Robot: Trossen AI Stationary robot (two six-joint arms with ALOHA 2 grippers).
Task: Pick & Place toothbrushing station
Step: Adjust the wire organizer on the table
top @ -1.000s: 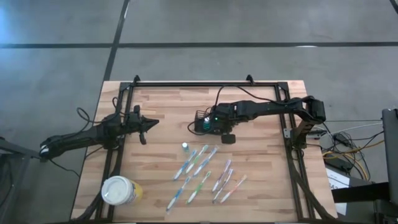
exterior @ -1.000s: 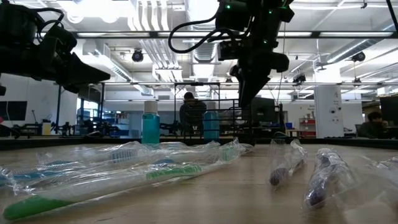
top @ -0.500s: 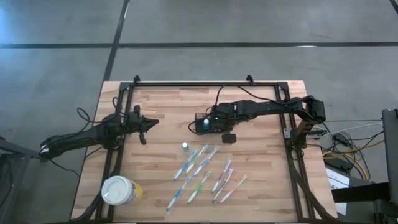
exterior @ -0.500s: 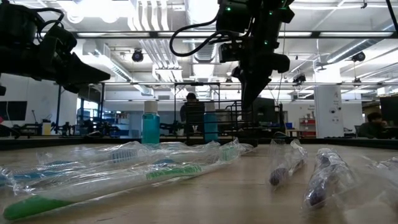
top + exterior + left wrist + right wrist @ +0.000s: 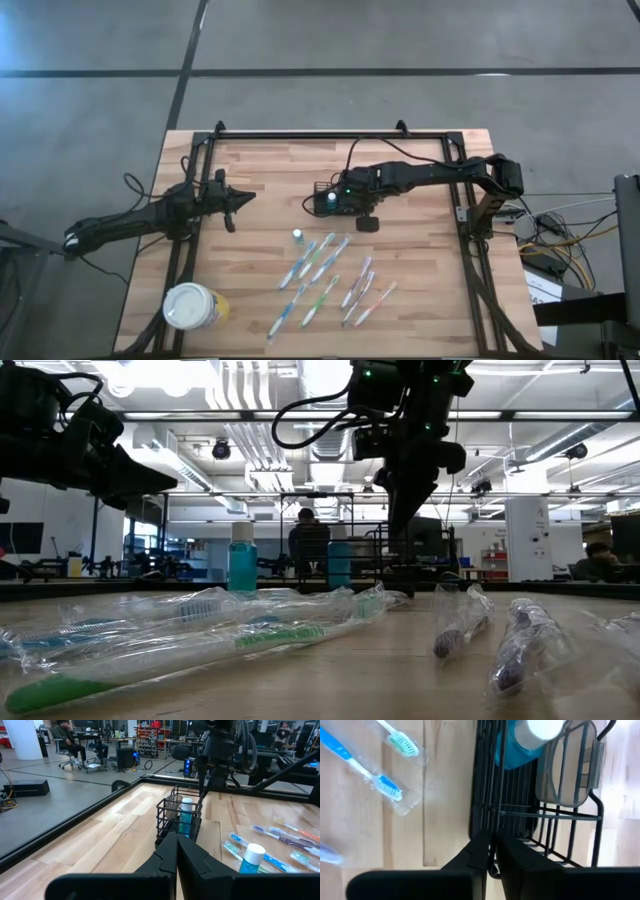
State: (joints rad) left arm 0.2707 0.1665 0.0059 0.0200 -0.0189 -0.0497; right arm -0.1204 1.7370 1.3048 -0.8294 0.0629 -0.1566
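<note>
The right gripper [image 5: 490,851] has its fingers clenched on the black wire toothbrushing station's [image 5: 332,197] rim, probably to carry it; the left gripper [image 5: 231,205], well apart from it, is clenched empty.

Findings, referenced to the toothbrushing station [image 5: 321,188]:

1. The right gripper [image 5: 343,198], fingers pinched on the station's wire wall, has shifted very slightly over the last second. In the low view it now hangs a shade further right.
2. Inside the station, the bottle's white cap [image 5: 331,200] now shows plainly from above; a second ago it was indistinct.
3. The cable loop [image 5: 300,408] above the station has changed shape slightly.
</note>
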